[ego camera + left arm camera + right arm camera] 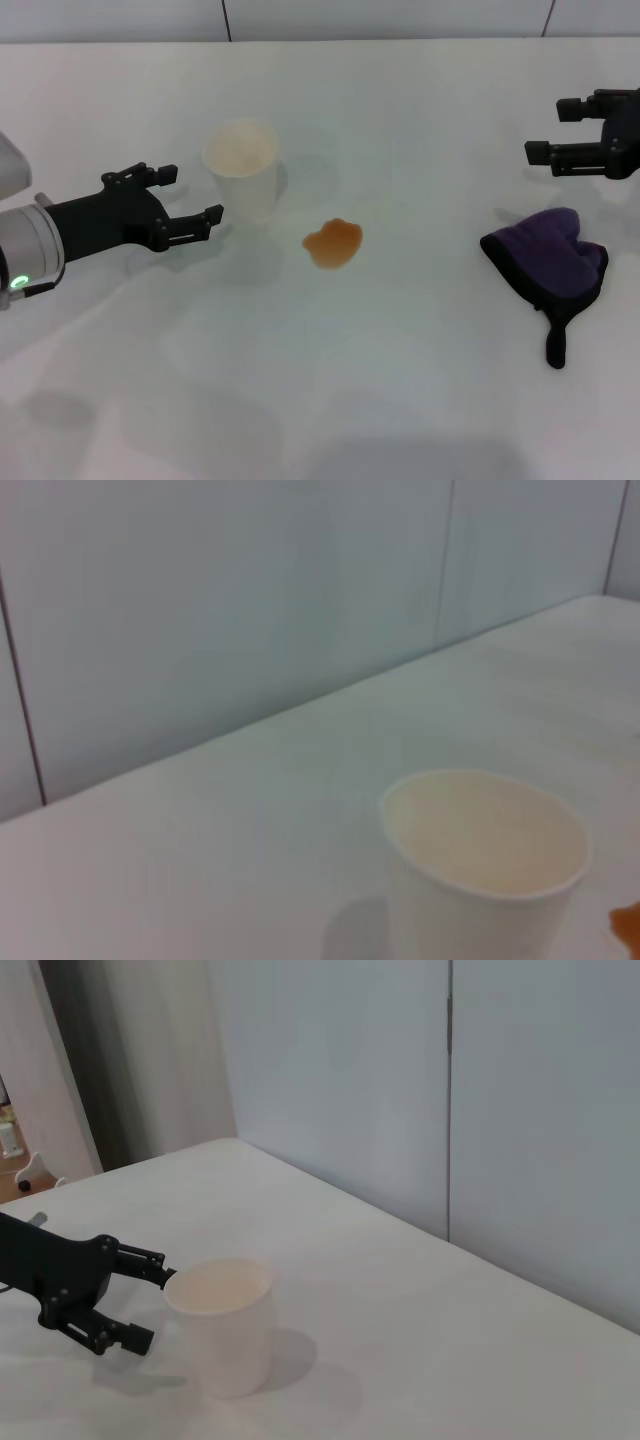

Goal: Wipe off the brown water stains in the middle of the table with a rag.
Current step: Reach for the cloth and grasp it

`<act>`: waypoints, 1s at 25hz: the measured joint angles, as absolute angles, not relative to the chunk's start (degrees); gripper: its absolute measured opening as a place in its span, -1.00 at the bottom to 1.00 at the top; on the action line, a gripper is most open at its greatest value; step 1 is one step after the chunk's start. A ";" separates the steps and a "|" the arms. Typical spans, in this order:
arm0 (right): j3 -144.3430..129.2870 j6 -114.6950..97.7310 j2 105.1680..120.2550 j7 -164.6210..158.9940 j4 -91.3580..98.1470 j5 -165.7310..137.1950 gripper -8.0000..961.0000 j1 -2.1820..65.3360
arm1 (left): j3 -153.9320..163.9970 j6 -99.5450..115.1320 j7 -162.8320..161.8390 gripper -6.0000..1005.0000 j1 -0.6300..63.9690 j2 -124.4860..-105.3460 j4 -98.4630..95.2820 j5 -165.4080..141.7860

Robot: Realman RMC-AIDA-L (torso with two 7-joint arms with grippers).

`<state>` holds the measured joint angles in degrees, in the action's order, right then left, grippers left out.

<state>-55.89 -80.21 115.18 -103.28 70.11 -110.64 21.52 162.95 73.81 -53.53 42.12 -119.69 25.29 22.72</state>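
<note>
The brown water stain (pixel 333 243) is a small orange-brown blot in the middle of the white table (pixel 400 400); its edge shows in the left wrist view (pixel 630 927). The dark purple rag (pixel 549 257) lies on the table at the right, its black tail pointing toward the front. My right gripper (pixel 544 130) is open, hovering behind the rag. My left gripper (pixel 193 195) is open, just left of a white paper cup (pixel 243 168); it also shows in the right wrist view (pixel 140 1297).
The white paper cup (pixel 483 865) stands upright just behind and left of the stain, also seen in the right wrist view (pixel 221 1326). A pale panelled wall (pixel 250 600) runs along the table's far edge.
</note>
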 joint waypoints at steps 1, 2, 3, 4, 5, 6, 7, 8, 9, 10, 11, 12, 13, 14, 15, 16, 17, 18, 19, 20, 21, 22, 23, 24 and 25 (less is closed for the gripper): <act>-56.15 -80.00 115.21 -103.27 70.07 -110.59 0.52 21.52 | 162.95 74.40 -52.88 0.77 41.97 -119.69 25.39 23.07; -56.30 -79.87 115.21 -103.27 70.06 -110.54 0.52 21.53 | 162.95 74.84 -52.31 0.77 41.80 -119.70 25.40 23.38; -56.48 -79.71 115.22 -103.27 70.06 -110.45 0.52 21.53 | 162.95 75.61 -51.46 0.77 41.43 -119.70 25.41 24.10; -56.59 -79.61 115.22 -103.27 70.03 -110.38 0.52 21.53 | 162.95 76.46 -50.57 0.77 41.03 -119.71 25.42 24.99; -56.67 -79.48 115.22 -103.27 70.00 -110.30 0.52 21.53 | 162.95 77.54 -49.79 0.77 40.63 -119.71 25.42 26.02; -56.74 -79.44 115.22 -103.27 69.98 -110.20 0.52 21.53 | 162.95 78.81 -49.07 0.77 40.11 -119.71 25.43 27.12; -56.78 -79.43 115.22 -103.27 69.98 -110.13 0.52 21.54 | 162.95 80.40 -48.19 0.77 39.46 -119.71 25.44 28.50; -56.78 -79.43 115.22 -103.27 69.98 -110.12 0.52 21.53 | 162.94 82.40 -47.05 0.77 38.76 -119.70 25.45 30.39; -56.78 -79.43 115.23 -103.27 70.00 -110.12 0.52 21.53 | 162.95 84.66 -45.67 0.77 37.80 -119.69 25.45 32.51; -56.78 -79.41 115.23 -103.27 70.01 -110.11 0.52 21.54 | 162.95 86.40 -44.68 0.77 37.18 -119.65 25.46 34.37; -56.78 -79.35 115.23 -103.27 70.07 -110.11 0.52 21.53 | 162.95 88.03 -43.95 0.77 36.64 -119.61 25.47 35.98; -56.78 -79.26 115.23 -103.27 70.09 -110.12 0.52 21.53 | 162.95 89.38 -43.60 0.77 36.24 -119.55 25.48 37.24; -56.79 -79.15 115.23 -103.27 70.11 -110.12 0.52 21.54 | 162.95 90.25 -43.65 0.77 36.11 -119.47 25.52 37.86; -56.83 -78.94 115.23 -103.26 70.13 -110.12 0.52 21.57 | 162.95 90.94 -43.98 0.77 36.08 -119.37 25.61 38.34; -56.87 -78.83 115.22 -103.25 70.14 -110.11 0.52 21.60 | 162.95 91.51 -44.40 0.77 36.19 -119.27 25.77 38.63; -56.91 -78.76 115.22 -103.21 70.14 -110.11 0.52 21.66 | 162.95 91.96 -44.77 0.77 36.36 -119.23 26.13 38.91; -56.94 -78.63 115.22 -103.12 70.08 -110.12 0.52 21.77 | 162.96 92.53 -45.23 0.77 36.64 -119.16 26.71 39.36; -56.97 -78.53 115.22 -103.06 69.95 -110.12 0.52 21.87 | 162.97 92.98 -45.52 0.77 36.94 -119.12 27.29 39.72; -56.99 -78.46 115.22 -103.03 69.88 -110.11 0.52 21.92 | 162.99 93.49 -45.87 0.77 37.25 -119.11 27.83 40.11; -57.01 -78.31 115.22 -102.98 69.76 -110.12 0.52 21.96 | 163.01 93.99 -46.27 0.77 37.65 -119.05 28.51 40.57; -57.03 -78.16 115.22 -102.93 69.61 -110.12 0.52 21.97 | 163.03 94.52 -46.84 0.77 38.11 -118.95 29.13 40.89; -57.03 -78.01 115.22 -102.90 69.43 -110.12 0.52 21.98 | 163.05 94.89 -47.41 0.76 38.55 -118.86 29.62 41.16; -57.04 -77.82 115.22 -102.87 69.21 -110.12 0.52 21.98 | 163.04 95.42 -48.23 0.76 39.21 -118.69 30.44 41.56; -57.06 -77.60 115.22 -102.84 68.98 -110.12 0.52 21.99 | 163.05 95.69 -48.63 0.76 39.56 -118.58 30.79 41.59; -57.09 -77.37 115.22 -102.80 68.72 -110.12 0.52 22.04 | 163.05 96.11 -49.18 0.76 40.08 -118.39 31.26 41.61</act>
<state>-57.09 -77.37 115.22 -102.80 68.72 -110.12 22.04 163.05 96.11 -49.18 40.08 -118.39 31.26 41.61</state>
